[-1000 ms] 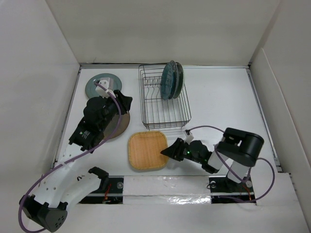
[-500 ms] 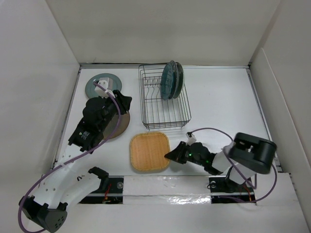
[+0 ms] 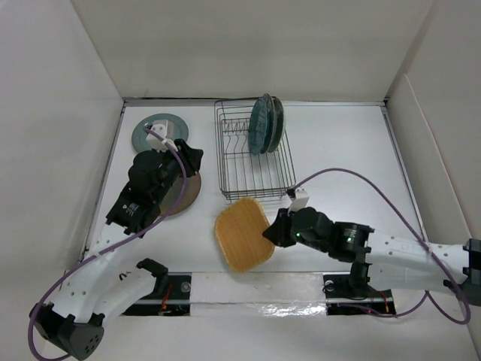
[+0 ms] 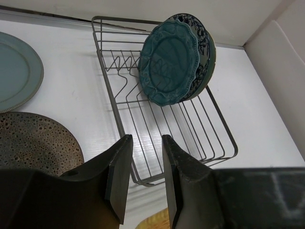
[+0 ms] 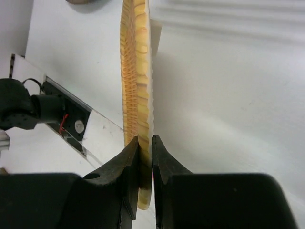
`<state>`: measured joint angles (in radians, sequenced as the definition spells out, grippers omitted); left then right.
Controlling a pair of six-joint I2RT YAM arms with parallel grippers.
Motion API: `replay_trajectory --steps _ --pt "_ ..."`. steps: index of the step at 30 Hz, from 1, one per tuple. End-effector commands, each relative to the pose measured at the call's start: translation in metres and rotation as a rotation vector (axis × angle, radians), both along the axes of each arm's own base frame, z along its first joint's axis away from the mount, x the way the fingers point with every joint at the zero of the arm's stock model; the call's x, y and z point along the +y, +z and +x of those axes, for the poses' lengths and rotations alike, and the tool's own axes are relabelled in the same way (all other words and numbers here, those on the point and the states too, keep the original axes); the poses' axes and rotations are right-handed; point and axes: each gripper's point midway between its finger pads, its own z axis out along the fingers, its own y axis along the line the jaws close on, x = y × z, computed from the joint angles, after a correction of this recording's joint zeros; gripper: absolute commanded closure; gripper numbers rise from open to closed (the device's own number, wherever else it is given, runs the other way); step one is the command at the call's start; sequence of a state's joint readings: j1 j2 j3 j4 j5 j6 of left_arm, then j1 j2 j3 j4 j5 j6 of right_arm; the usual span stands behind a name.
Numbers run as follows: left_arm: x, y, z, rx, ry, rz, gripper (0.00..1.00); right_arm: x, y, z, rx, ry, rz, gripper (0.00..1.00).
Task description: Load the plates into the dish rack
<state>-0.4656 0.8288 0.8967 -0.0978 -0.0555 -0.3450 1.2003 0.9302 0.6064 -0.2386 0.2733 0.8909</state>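
Progress: rack (image 3: 252, 177) holds at least two plates (teal plate (image 4: 167, 62) foremost); right gripper (image 5: 144, 140) pinches orange plate (image 3: 242, 233) edge-on, near rack front; left gripper (image 4: 146, 140) spread, empty; grey plate (image 3: 144, 134) and brown plate (image 4: 33, 140) lie on table (image 3: 338, 150), not yet loaded.

White links (image 3: 98, 289), black joints (image 3: 150, 184), purple cables (image 3: 353, 172); black right end effector (image 5: 145, 143) with, seemingly, a green light (image 3: 297, 238).

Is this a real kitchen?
Probably not: it looks like a robot practice booth. Plain white walls box in a white table, with two robot arms and a wire dish rack holding plates.
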Motion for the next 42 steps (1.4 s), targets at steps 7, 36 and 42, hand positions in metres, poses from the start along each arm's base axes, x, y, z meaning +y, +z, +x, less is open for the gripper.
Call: replay_trajectory --steps 7,36,42 --pt "-0.015 0.003 0.004 0.014 -0.053 -0.018 0.68 -0.037 0.206 0.084 -0.467 -0.193 0.047 1.00" --pt "-0.021 0.014 -0.007 -0.011 -0.127 -0.064 0.63 -0.036 0.215 0.356 -0.469 -0.563 -0.559 1.00" --pt "-0.020 0.011 -0.005 -0.002 -0.113 -0.059 0.63 -0.022 0.171 0.372 -0.420 -0.524 -0.576 1.00"
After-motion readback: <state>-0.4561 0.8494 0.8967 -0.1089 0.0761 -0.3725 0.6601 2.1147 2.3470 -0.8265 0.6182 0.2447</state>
